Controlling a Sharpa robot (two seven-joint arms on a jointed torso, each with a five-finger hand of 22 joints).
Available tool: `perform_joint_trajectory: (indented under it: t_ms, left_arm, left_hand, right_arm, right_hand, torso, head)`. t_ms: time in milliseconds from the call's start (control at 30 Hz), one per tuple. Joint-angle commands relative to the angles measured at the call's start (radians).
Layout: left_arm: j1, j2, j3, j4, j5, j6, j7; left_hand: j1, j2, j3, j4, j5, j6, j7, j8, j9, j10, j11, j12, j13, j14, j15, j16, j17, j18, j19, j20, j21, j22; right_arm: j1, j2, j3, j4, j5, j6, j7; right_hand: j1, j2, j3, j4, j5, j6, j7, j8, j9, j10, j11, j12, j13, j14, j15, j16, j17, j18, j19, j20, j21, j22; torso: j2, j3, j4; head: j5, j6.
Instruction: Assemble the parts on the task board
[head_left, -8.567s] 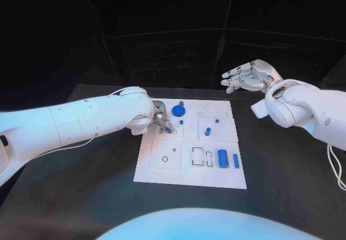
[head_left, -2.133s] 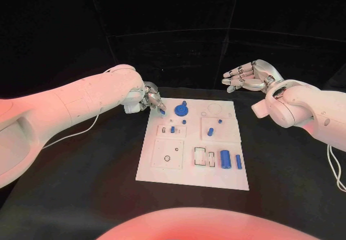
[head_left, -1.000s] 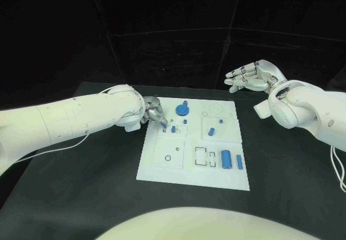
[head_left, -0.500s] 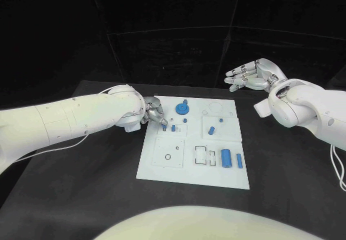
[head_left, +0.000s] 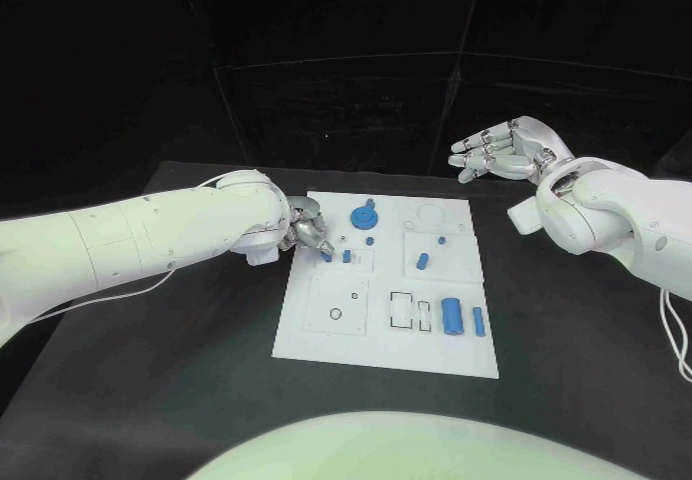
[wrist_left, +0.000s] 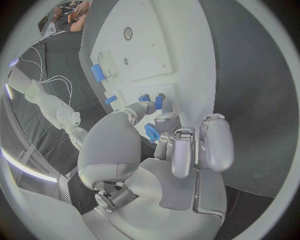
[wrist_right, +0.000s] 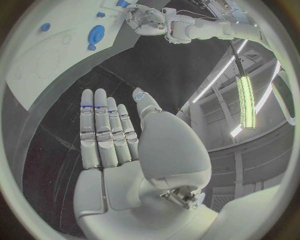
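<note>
The white task board (head_left: 364, 330) lies mid-table. Two small blue pegs (head_left: 327, 256) (head_left: 346, 257) stand in its upper-left block. My left hand (head_left: 307, 235) hovers at the board's left edge, thumb and one finger reaching toward those pegs (wrist_left: 144, 98) (wrist_left: 159, 101). The tips have one of the pegs between them. A blue gear (head_left: 364, 217) sits at the board's far side and shows behind the fingers (wrist_left: 152, 133). My right hand (head_left: 498, 150) is raised beyond the board's far right corner, its fingers (wrist_right: 106, 132) spread and holding nothing.
On the board lie a blue cylinder (head_left: 453, 317) and a thin blue bar (head_left: 477, 321) at the near right, a short blue piece (head_left: 423, 262) mid-right and a tiny blue one (head_left: 371, 241). Black table (head_left: 173, 360) surrounds the board.
My left hand was lifted off the board's far left corner two seconds ago, then came back down to the two pegs. The right hand has hardly moved.
</note>
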Motion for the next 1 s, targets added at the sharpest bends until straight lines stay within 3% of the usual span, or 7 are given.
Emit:
perform_joint_trajectory:
  t_ms: [33, 233, 467, 1000]
  left_arm:
    - [0.0, 0.001, 0.0, 0.005, -0.024, 0.038, -0.011]
    - [0.0, 0.001, -0.001, 0.004, -0.033, 0.038, -0.016]
    - [0.0, 0.004, -0.001, 0.001, -0.036, 0.042, -0.021]
    - [0.0, 0.026, -0.001, -0.01, -0.036, 0.076, -0.03]
  left_hand:
    - [0.009, -0.004, 0.139, -0.146, 0.007, 0.007, -0.001, -0.005, -0.001, 0.011, -0.006, 0.001, 0.001, 0.106, -0.009, 0.003, 0.263, 0.0, 0.012, 0.001, 0.005, 0.002]
    - [0.009, -0.004, 0.139, -0.146, 0.007, 0.007, -0.001, -0.005, -0.001, 0.011, -0.006, 0.001, 0.001, 0.106, -0.009, 0.003, 0.263, 0.0, 0.012, 0.001, 0.005, 0.002]
    - [0.009, -0.004, 0.139, -0.146, 0.007, 0.007, -0.001, -0.005, -0.001, 0.011, -0.006, 0.001, 0.001, 0.106, -0.009, 0.003, 0.263, 0.0, 0.012, 0.001, 0.005, 0.002]
    - [-0.006, 0.0, 0.112, -0.129, 0.009, 0.013, -0.004, -0.007, -0.002, 0.021, -0.007, 0.005, 0.009, 0.106, -0.008, 0.003, 0.263, 0.001, 0.009, 0.002, 0.001, -0.002]
  right_arm:
    - [0.002, 0.001, 0.001, 0.001, 0.004, -0.001, 0.01]
    - [0.002, 0.001, 0.001, 0.0, 0.004, 0.0, 0.01]
    - [0.002, 0.001, 0.001, 0.001, 0.004, 0.0, 0.01]
    - [0.002, 0.0, 0.001, 0.002, 0.004, -0.001, 0.01]
  right_hand:
    - [0.0, 0.004, 0.0, -0.006, 0.003, -0.007, 0.002, -0.002, 0.0, -0.01, 0.0, 0.002, -0.002, -0.006, 0.001, -0.004, -0.001, 0.012, 0.008, 0.002, -0.006, -0.001]
    - [0.0, 0.004, 0.0, -0.006, 0.003, -0.007, 0.002, -0.002, 0.0, -0.01, 0.0, 0.002, -0.002, -0.006, 0.001, -0.004, -0.001, 0.012, 0.008, 0.002, -0.006, -0.001]
    - [0.0, 0.004, 0.0, -0.006, 0.003, -0.007, 0.002, -0.002, 0.0, -0.01, 0.0, 0.002, -0.002, -0.006, 0.001, -0.004, -0.001, 0.012, 0.008, 0.002, -0.006, -0.001]
    - [0.0, 0.004, 0.0, -0.006, 0.003, -0.007, 0.002, -0.002, 0.0, -0.01, 0.0, 0.002, -0.002, -0.006, 0.001, -0.004, -0.001, 0.012, 0.008, 0.002, -0.006, -0.001]
  torso:
    - [0.0, 0.0, -0.0008]
    - [0.0, 0.0008, 0.0003]
    - [0.0, -0.0007, -0.0007]
    - [0.001, 0.0011, -0.0008]
  head:
    - [0.001, -0.001]
    - [0.0, -0.001]
    - [0.0, -0.001]
    - [-0.004, -0.005]
